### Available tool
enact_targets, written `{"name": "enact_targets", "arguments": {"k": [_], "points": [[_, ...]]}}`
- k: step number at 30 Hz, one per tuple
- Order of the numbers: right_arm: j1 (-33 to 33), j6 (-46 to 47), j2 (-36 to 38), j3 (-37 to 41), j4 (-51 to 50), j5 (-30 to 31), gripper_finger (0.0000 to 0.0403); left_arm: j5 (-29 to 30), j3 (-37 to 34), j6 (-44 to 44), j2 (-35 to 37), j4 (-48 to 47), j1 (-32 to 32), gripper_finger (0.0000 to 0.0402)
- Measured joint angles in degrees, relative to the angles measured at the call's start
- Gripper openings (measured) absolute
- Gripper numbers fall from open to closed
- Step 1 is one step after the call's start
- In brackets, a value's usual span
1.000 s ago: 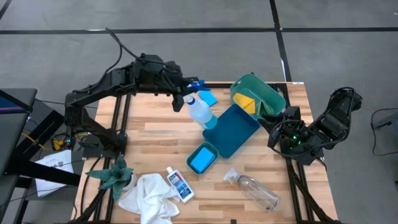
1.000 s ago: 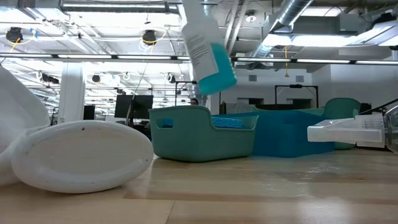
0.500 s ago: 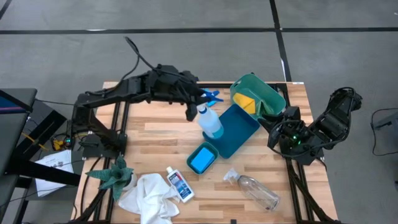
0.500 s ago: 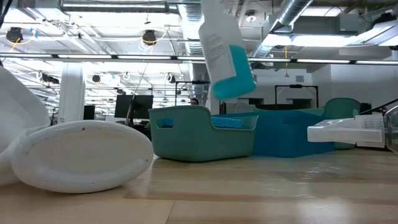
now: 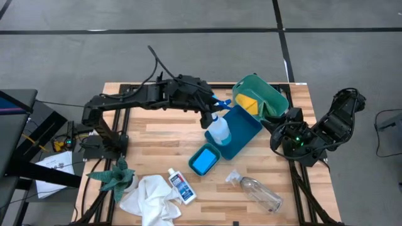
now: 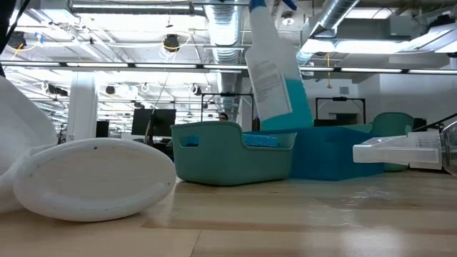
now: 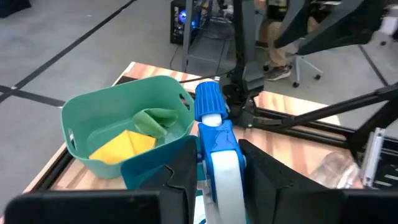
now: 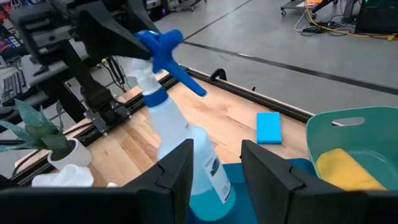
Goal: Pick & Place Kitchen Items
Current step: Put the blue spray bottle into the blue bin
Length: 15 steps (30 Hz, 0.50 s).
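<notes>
A: Bottle check, high view: left hand [image 5: 210, 113] grips the spray bottle [image 5: 219, 130] at its neck, body hanging over the blue tray [image 5: 242, 135].

B: Low view: tilted, clear of the bench [image 6: 285, 214].

A: Right hand [image 5: 276, 129] waits half-open beside the tray, holding nothing.

the left gripper [image 5: 210, 115] holds the spray bottle [image 5: 218, 129] in the air over the near-left edge of the blue bin [image 5: 242, 133]; you cannot pass there. the small teal tub [image 5: 204, 159] touches that bin's front corner, and the green basket [image 5: 269, 94] crowds its far side. the right gripper [image 5: 281, 132] sits just off the bin's right edge. bare wood lies open left of the bin, between the left arm and the plant [image 5: 114, 178]. the front edge carries the white cloth [image 5: 149, 197], small bottle [image 5: 181, 186] and clear bottle [image 5: 259, 191].
</notes>
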State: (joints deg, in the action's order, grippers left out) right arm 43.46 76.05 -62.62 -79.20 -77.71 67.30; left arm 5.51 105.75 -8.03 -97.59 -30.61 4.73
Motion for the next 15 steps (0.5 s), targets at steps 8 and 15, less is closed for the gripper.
{"name": "enact_targets", "arguments": {"k": [8,15], "points": [[0.00,0.48,0.01,0.00,-1.60,-0.03,0.0127,1.08,0.00,0.02,-1.96,-0.94,0.07,0.0080],[0.00,0.48,0.01,0.00,-2.05,-0.02,0.0127,0.90,-0.55,-0.37,-1.91,-0.72,0.17,0.0080]]}}
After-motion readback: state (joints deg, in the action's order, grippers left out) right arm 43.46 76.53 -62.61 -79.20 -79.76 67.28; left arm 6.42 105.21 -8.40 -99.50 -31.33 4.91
